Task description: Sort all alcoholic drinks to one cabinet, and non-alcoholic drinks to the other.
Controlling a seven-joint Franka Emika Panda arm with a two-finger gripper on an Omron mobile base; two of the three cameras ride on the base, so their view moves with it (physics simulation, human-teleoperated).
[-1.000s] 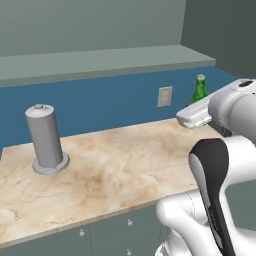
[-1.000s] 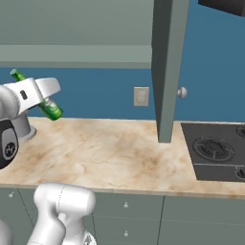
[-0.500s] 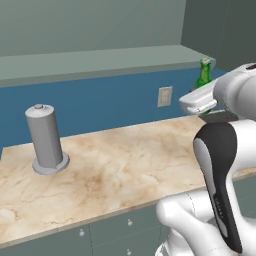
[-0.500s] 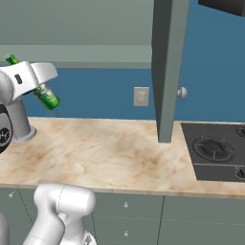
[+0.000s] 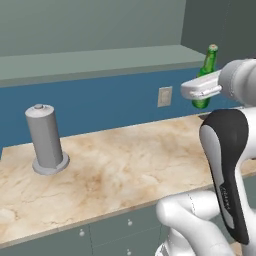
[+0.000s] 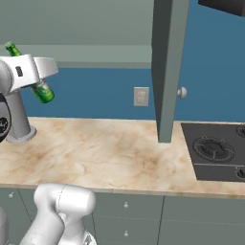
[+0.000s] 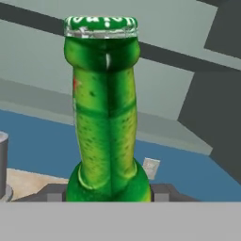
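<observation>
Gripper point(image 5: 202, 90) closed on the green bottle point(image 5: 205, 75), holding it at the upper body; the neck and cap stood clear above the hand. From the left base camera the bottle leaned slightly, cap toward the right; from the right base camera it tilted with the cap up and left. The hand camera looked straight along the bottle point(image 7: 106, 117), its upper body seated between the fingers.

Change over the last second: the bottle rose. A second earlier it hung low, just above the desk near the wall socket; half a second ago it was higher; now its cap point(image 5: 212, 48) reached above the ledge under the wall cabinets. The desk point(image 5: 115, 170) below it was bare at that spot, so the bottle was fully airborne and well apart from the surface.

Grey cylinder point(image 5: 46, 137) on its round base stood untouched at the far left of the desk, same place throughout.

Cabinet door point(image 6: 167, 67) stood open edge-on to the right base camera, round knob point(image 6: 181, 93) facing the stove point(image 6: 215, 150). The shelf inside could not be seen from these angles.

Judgement: the lift phase of the carry looked under way. As an alcoholic drink, this bottle belongs in one of the wall cabinets, and the gained height suits a move toward a shelf. Risk: the lean, with the grip high on the body, could let it pivot during a swing.
</observation>
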